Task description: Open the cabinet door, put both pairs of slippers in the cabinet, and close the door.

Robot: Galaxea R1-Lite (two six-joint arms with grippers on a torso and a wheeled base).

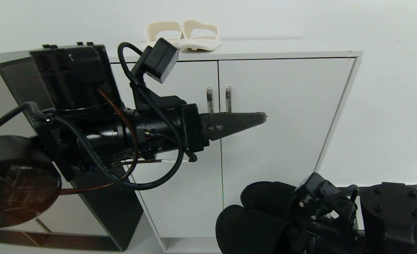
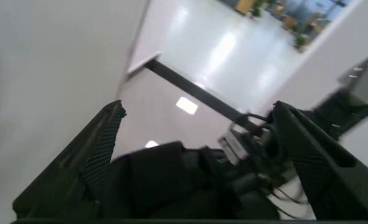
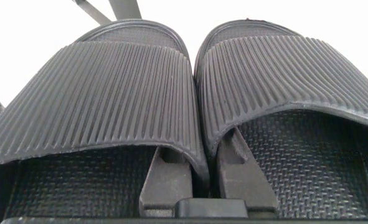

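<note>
The white cabinet [image 1: 282, 106] has both doors shut, with two metal handles [image 1: 219, 99] at the middle seam. A cream pair of slippers [image 1: 183, 35] lies on its top. My left gripper [image 1: 258, 119] hovers level in front of the doors just below the handles. In the left wrist view its jaws [image 2: 199, 109] stand wide open with nothing between them. Low in front of the right door, my right gripper [image 3: 202, 155] is shut on the black pair of slippers [image 1: 258, 211] [image 3: 190, 93]. One finger sits inside each slipper, pinching their adjoining side walls together.
A dark, mirror-like panel [image 1: 4, 91] stands against the cabinet's left side. A bare white wall [image 1: 388, 123] lies to the right of the cabinet. Pale floor shows below the doors.
</note>
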